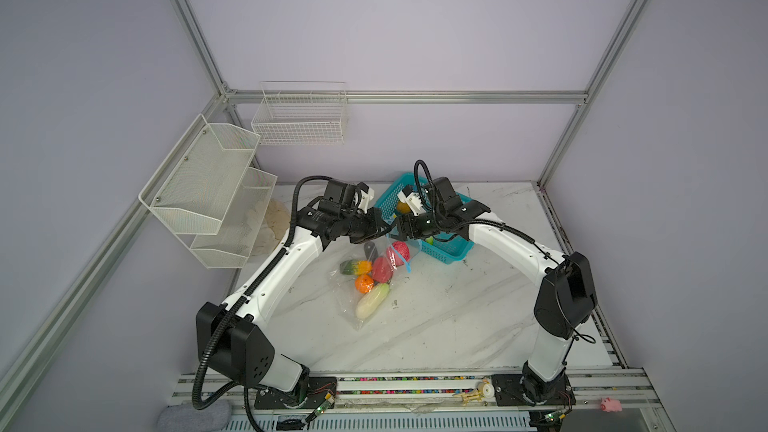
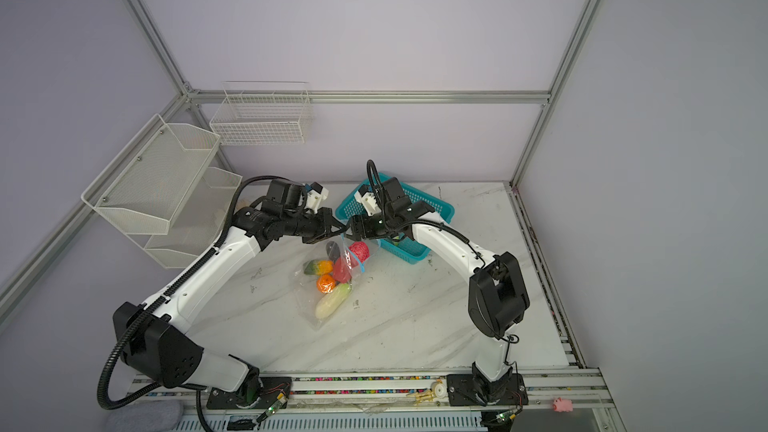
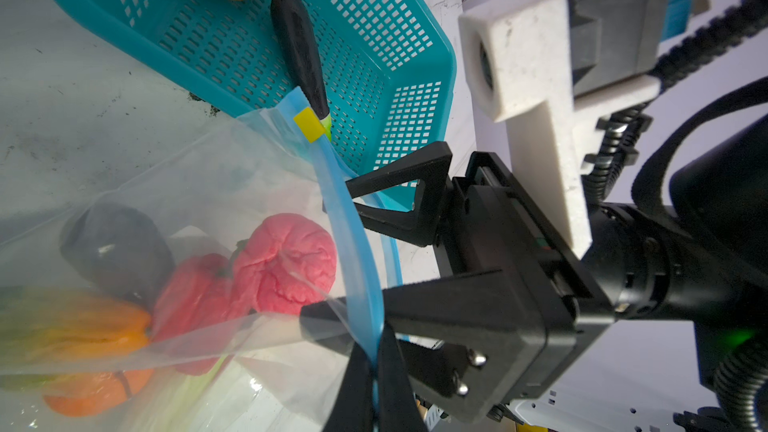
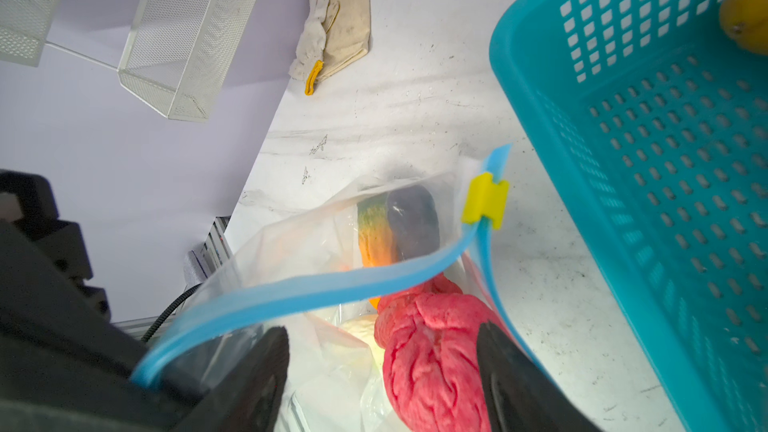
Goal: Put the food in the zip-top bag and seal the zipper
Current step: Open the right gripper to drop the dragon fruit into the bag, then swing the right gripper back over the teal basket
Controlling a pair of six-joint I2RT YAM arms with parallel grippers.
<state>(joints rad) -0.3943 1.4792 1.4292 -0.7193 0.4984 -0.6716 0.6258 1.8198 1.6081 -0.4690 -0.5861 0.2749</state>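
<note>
Both arms bent inward over zip-top bag (image 1: 349, 305); L gripper (image 3: 376, 367) pinched on zipper (image 3: 353, 234); R gripper (image 4: 382, 347) jaws wide, holding nothing.

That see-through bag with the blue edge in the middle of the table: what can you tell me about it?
The zip-top bag is clear, crinkly plastic, lying on the marble-look table beside a teal basket. A light-blue zipper runs along its mouth, which gapes open, with a yellow slider at one end. Toy food shows through it: a white radish, an orange, a pink piece and more. The left gripper pinches the zipper strip; the right gripper stands open at the mouth.
</note>
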